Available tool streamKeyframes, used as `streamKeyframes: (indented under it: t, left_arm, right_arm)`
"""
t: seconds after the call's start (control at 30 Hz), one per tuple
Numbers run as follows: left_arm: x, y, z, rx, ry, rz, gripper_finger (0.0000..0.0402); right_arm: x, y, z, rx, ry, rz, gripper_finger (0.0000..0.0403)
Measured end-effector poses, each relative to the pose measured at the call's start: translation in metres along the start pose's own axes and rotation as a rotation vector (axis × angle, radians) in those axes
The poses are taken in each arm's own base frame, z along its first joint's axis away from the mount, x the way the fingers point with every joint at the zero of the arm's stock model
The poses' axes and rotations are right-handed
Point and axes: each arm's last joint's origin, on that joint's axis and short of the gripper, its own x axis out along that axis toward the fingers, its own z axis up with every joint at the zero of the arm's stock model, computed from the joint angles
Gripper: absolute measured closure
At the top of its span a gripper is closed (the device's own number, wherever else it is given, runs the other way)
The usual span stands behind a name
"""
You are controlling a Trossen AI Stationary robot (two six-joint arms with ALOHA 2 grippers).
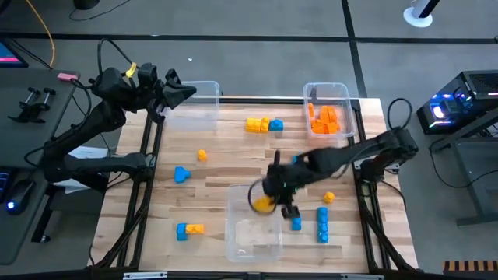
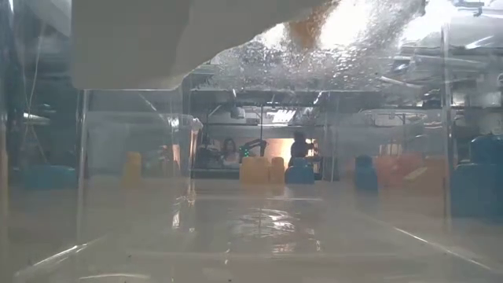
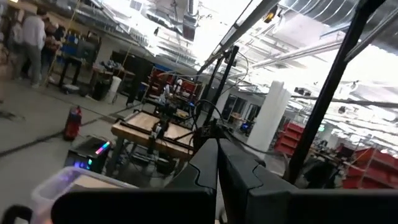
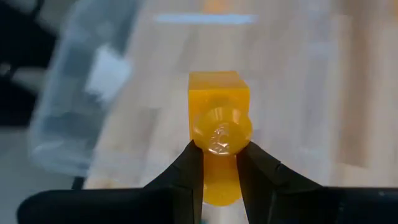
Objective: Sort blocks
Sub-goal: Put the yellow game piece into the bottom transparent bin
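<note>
My right gripper [image 1: 270,199] is shut on a yellow block [image 4: 219,121] and hangs over the far rim of the near clear bin [image 1: 253,229]. Loose blocks lie flat on the wooden table: a yellow and blue row [image 1: 264,124], a small yellow one [image 1: 202,155], a blue one [image 1: 181,174], a blue and yellow pair [image 1: 189,229], and blue ones [image 1: 322,222] to the right of the near bin. My left gripper [image 1: 185,92] is shut on nothing, raised at the far left beside another clear bin [image 1: 198,109]. My right gripper pinches the yellow block between its two fingers [image 4: 189,168], at the block's end nearest the wrist [image 4: 219,152], where a round stud faces the camera. The fingers slant down from the table's right side. The block is lifted clear of the table.
A clear bin [image 1: 346,93] at the far right holds several orange blocks [image 1: 325,118]. A yellow block [image 1: 328,197] lies near my right arm. The low view looks through the near bin's walls [image 2: 82,165] toward the yellow block [image 2: 255,169] and the blue block [image 2: 299,171].
</note>
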Motion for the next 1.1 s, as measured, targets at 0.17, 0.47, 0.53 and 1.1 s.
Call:
streamKeyframes:
  t: [0.17,0.47,0.53,1.1]
  left_arm:
    - [0.002,-0.006,-0.003,-0.038,0.038,-0.079,0.0401]
    - [0.000,-0.021,-0.028,-0.051,0.297,-0.250,0.0402]
    - [0.000,-0.022,-0.038,-0.057,0.351,-0.176,0.0402]
    - [0.029,0.037,-0.189,0.099,1.451,0.684,0.0352]
  right_arm:
    - [0.025,0.020,0.001,0.022,0.001,-0.018,0.0289]
    - [0.016,0.040,0.015,0.301,-0.117,-0.105,0.0150]
    - [0.002,0.040,0.027,0.369,-0.169,-0.092,0.0141]
    - [-0.110,0.028,0.033,0.367,-0.093,-0.547,0.0135]
